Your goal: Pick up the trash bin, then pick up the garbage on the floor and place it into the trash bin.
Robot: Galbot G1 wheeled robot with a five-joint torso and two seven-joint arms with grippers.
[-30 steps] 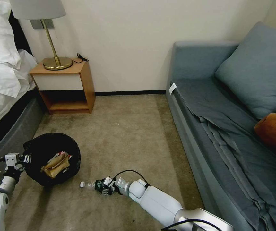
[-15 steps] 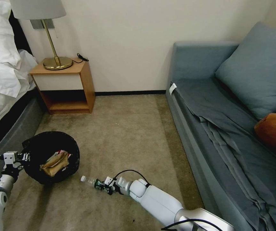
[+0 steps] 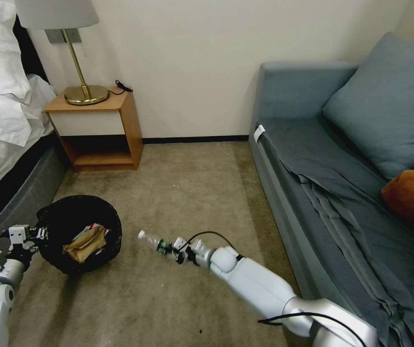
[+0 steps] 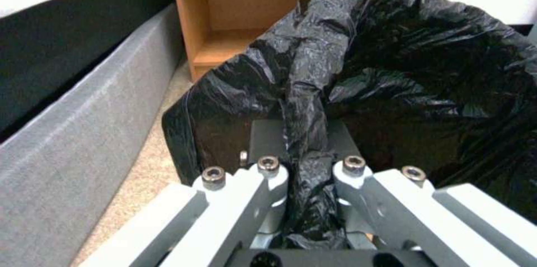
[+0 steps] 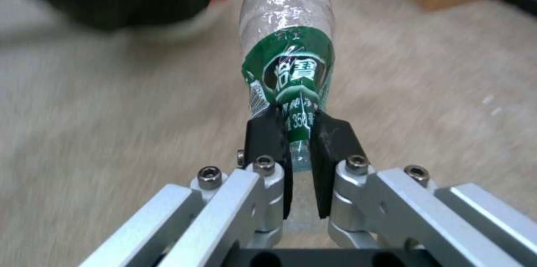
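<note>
The trash bin (image 3: pixel 79 212), lined with a crinkled black bag (image 4: pixel 392 61), hangs just above the carpet at lower left. My left gripper (image 3: pixel 32 234) is shut on a fold of its rim (image 4: pixel 305 141). Inside it lie crumpled brown paper (image 3: pixel 84 244) and a red-and-white packet (image 3: pixel 93 227). My right gripper (image 3: pixel 169 249) is shut on the lower part of a clear plastic bottle with a green label (image 3: pixel 150 239), just right of the bin. In the right wrist view the bottle (image 5: pixel 288 49) juts out past the black pads (image 5: pixel 266 137), cap end pointing toward the bin.
A wooden nightstand (image 3: pixel 96 127) with a brass lamp (image 3: pixel 79 72) stands by the far wall. The bed (image 3: pixel 9 159) runs along the left. A blue sofa (image 3: pixel 332 164) with a brown plush toy (image 3: pixel 411 193) fills the right. Open carpet (image 3: pixel 187 193) lies between them.
My right gripper has carried the bottle up off the carpet and farther forward, beside the bin. The bin in my left gripper has risen slightly.
</note>
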